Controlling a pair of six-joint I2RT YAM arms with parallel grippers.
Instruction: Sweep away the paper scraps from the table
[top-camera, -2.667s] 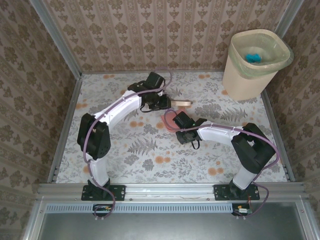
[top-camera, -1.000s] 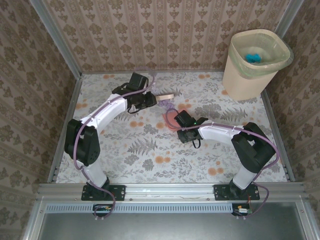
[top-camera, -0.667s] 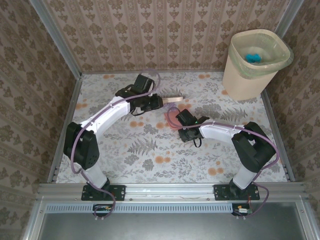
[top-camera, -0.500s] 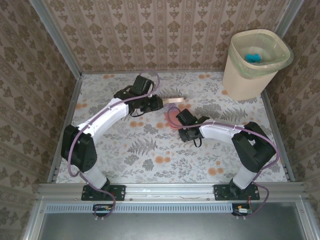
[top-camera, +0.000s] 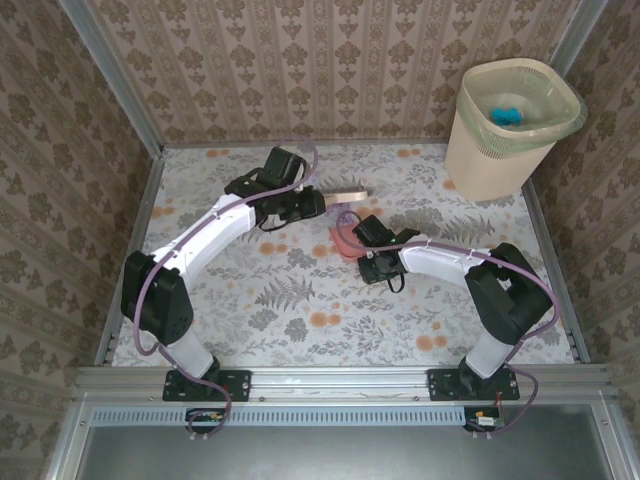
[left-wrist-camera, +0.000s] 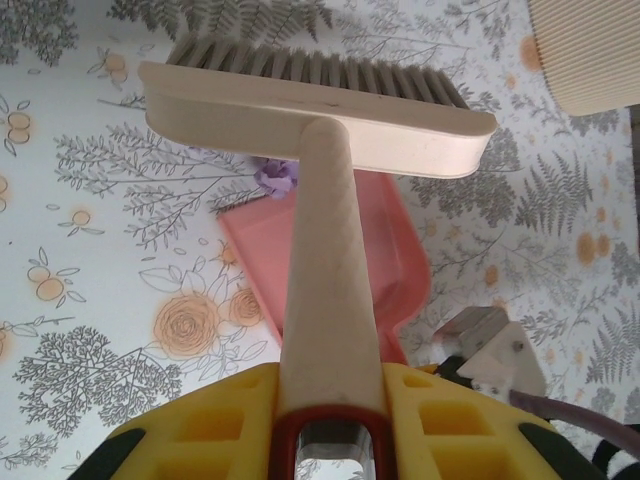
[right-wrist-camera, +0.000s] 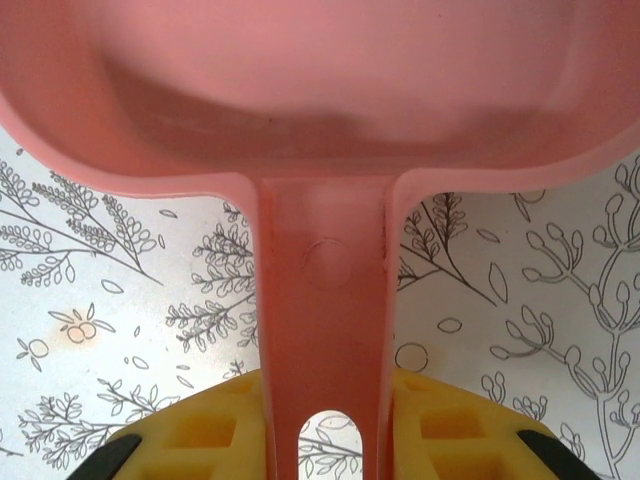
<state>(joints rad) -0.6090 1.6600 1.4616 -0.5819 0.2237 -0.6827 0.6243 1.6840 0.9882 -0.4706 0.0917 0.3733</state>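
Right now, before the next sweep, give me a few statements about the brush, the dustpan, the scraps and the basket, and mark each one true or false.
1. The left gripper is shut on the brush by its handle. True.
2. The right gripper holds nothing. False: it is shut on the handle of the pink dustpan.
3. A purple paper scrap lies close to the dustpan's front edge, near the brush head. True.
4. The basket lies tipped over in the middle of the table. False: it stands upright at the far right corner, with a blue scrap inside.
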